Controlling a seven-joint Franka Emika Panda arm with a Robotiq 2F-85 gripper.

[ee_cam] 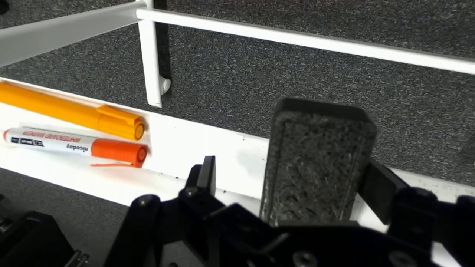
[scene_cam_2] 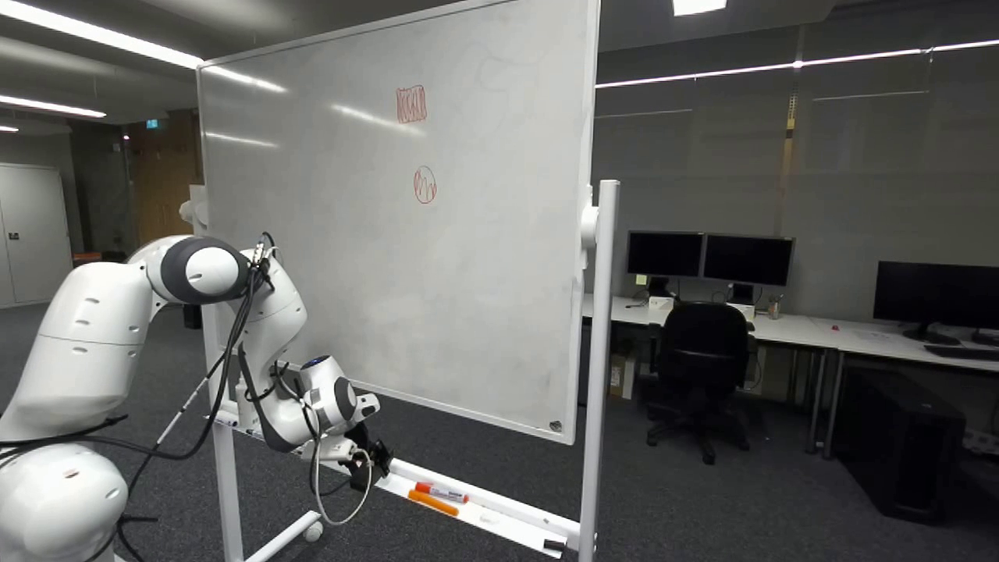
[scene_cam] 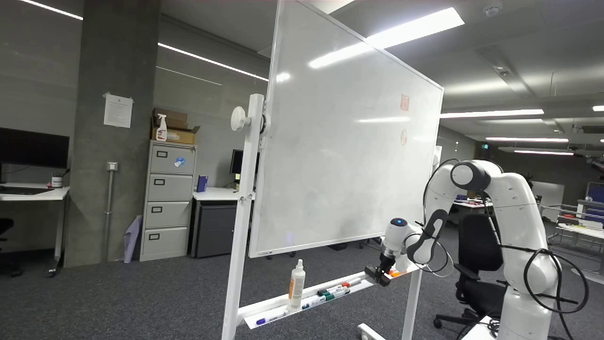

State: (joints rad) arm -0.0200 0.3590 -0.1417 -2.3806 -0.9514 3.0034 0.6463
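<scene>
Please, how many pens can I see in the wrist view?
2, both at the left on the white tray: an orange pen and, just below it in the picture, a red-capped pen. More could be hidden behind the gripper.

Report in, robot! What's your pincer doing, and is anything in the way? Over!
Pincer open. Black block between its jaws, gap on one side. Nothing seen blocking; orange pen and red-capped marker lie aside on the tray.

Wrist view chops the orange marker [ee_cam: 70,111] at nine o'clock; gripper [ee_cam: 292,181] kinda hides the dark block [ee_cam: 315,167] near five.
</scene>
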